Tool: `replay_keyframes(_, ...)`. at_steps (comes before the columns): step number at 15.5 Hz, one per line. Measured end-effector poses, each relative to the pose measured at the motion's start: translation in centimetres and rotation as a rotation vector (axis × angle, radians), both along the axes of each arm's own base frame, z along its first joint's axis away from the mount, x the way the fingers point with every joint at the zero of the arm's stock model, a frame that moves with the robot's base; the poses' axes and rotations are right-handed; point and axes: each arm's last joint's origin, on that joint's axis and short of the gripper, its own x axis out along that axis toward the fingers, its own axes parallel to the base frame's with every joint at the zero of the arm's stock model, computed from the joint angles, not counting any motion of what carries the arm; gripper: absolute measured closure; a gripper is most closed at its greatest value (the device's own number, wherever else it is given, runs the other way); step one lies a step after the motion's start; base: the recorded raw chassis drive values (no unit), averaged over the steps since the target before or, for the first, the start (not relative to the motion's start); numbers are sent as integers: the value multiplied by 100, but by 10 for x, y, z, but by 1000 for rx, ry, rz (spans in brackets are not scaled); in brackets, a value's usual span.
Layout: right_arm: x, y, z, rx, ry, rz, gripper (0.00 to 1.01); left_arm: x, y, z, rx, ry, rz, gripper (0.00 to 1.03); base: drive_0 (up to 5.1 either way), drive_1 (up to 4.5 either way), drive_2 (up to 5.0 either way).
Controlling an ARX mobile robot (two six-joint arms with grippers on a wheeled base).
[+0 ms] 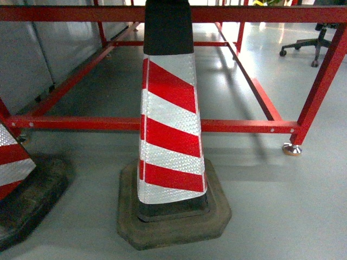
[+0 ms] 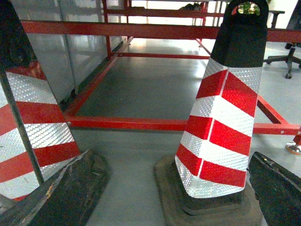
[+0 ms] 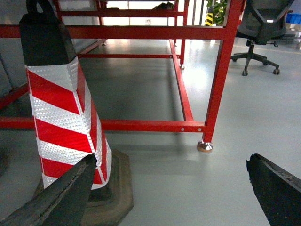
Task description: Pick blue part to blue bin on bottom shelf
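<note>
No blue part, blue bin or steel shelf shows in any view, so which arm is nearer cannot be judged. A striped cone [image 1: 171, 135] stands just ahead, a red frame [image 1: 157, 124] behind. Both the left gripper [image 2: 164, 197] and the right gripper [image 3: 169, 193] seem spread open, holding nothing.

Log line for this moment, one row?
scene: traffic cone ahead, red frame behind | blue part, bin, shelf: not visible | left gripper: open, empty | right gripper: open, empty
</note>
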Motion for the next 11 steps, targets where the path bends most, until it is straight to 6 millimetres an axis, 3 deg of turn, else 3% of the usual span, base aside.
replay_keyframes(11, 0, 0, 0, 0, 0, 0, 3, 0, 0, 0, 0, 0, 0, 5, 0, 0, 0)
